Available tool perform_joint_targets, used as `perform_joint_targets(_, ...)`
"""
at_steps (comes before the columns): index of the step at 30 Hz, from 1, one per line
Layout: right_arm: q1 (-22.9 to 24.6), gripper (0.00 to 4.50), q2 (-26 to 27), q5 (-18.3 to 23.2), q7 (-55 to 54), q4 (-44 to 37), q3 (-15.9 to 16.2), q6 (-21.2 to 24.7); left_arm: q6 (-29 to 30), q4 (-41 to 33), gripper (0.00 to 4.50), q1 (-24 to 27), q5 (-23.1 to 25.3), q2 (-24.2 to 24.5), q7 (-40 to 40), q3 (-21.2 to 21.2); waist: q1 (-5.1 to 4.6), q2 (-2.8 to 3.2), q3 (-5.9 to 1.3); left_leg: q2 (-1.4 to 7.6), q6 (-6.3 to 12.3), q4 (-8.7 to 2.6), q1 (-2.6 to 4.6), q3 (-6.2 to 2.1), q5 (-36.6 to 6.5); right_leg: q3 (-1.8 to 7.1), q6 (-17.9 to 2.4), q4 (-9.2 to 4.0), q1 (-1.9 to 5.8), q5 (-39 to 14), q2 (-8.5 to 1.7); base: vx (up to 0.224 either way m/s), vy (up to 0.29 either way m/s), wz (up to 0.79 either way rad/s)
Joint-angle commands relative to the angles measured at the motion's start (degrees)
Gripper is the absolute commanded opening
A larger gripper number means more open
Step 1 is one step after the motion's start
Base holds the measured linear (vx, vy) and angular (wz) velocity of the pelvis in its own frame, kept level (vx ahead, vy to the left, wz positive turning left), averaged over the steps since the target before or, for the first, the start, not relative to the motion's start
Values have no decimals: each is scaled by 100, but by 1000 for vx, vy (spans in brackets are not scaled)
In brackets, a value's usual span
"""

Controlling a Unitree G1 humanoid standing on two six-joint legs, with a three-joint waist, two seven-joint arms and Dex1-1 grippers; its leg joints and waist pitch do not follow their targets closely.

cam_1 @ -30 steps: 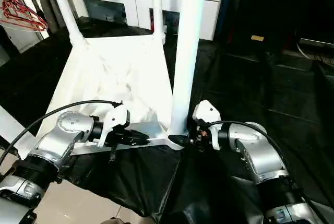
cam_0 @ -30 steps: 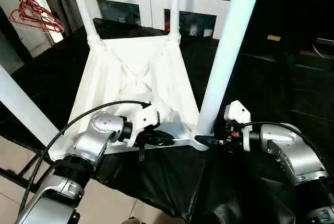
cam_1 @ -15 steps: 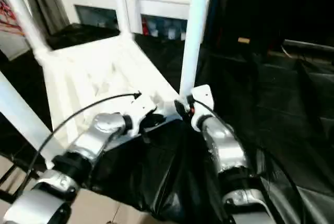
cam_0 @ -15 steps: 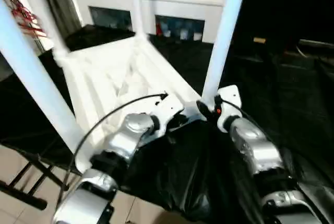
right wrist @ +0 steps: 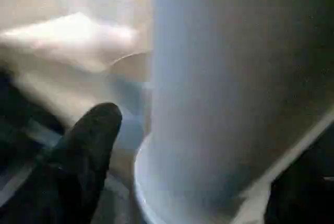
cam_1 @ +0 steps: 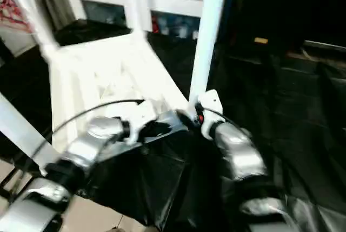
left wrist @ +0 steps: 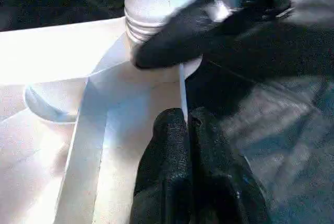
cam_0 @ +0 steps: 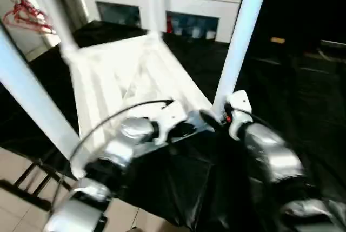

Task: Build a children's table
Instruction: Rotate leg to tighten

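Left end effector (left wrist: 188, 130) pinches the tabletop (cam_0: 113, 75) rim near our corner; right end effector (right wrist: 182, 145) straddles the leg (cam_0: 238, 42) base, fingers apart. Tabletop lies upside down on the black-draped bench (cam_0: 303, 91). We should keep twisting the leg in, steadying the rim.

A: Which parts are running out of frame?
B: The near right leg (cam_0: 238, 48) is leaving the top edge, and the near left leg (cam_0: 30, 94) is crossing the left edge, its foot socket lying unseen.

A: What is staying unclear?
B: The left gripper (left wrist: 185, 130) is covering the tabletop (cam_0: 116, 78) rim, and blur is smearing the right gripper (cam_0: 212, 119).
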Motion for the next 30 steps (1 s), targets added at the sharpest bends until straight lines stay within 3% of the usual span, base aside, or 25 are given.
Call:
perform_joint_targets(1,120,441,-256,-63,627,-318,343,-75,-210,-257,0,58,-158,70,-635,-259,8,-40,-356,279,517,-370,49,-42,-1057,227,-1449,-331,328,-607,-324,0,0,0)
perform_joint_targets(6,278,447,-612,139,1319,-668,384,-23,-233,-397,0,88,-359,341,-1141,-209,16,-32,-327,296,309,-415,79,-49,-1454,245,-1344,-389,290,-1207,-319,0,0,0)
perform_joint_targets(13,389,447,-827,503,1903,-982,383,163,-220,-564,0,169,-520,653,-1665,-179,38,-29,-356,299,386,-390,59,-51,-1196,241,-1452,-327,308,-799,-322,0,0,0)
perform_joint_targets(15,404,412,-858,501,1963,-1004,405,175,-218,-592,0,192,-553,713,-1755,-188,42,-29,-356,291,371,-389,55,-47,-1188,237,-1466,-329,309,-843,-326,0,0,0)
perform_joint_targets(17,412,412,-859,495,2003,-1018,408,192,-222,-608,0,210,-575,755,-1806,-193,46,-27,-352,291,351,-392,55,-47,-1204,237,-1454,-334,306,-907,-325,0,0,0)
perform_joint_targets(20,433,372,-876,528,2054,-1072,429,253,-204,-630,0,228,-597,782,-1843,-194,51,-23,-355,301,315,-398,66,-51,-1234,238,-1455,-332,302,-913,-324,0,0,0)
perform_joint_targets(30,486,307,-891,481,2149,-1114,496,252,-169,-641,0,250,-594,804,-1837,-191,62,-33,-354,293,316,-392,61,-49,-1194,239,-1427,-334,303,-926,-325,0,0,0)
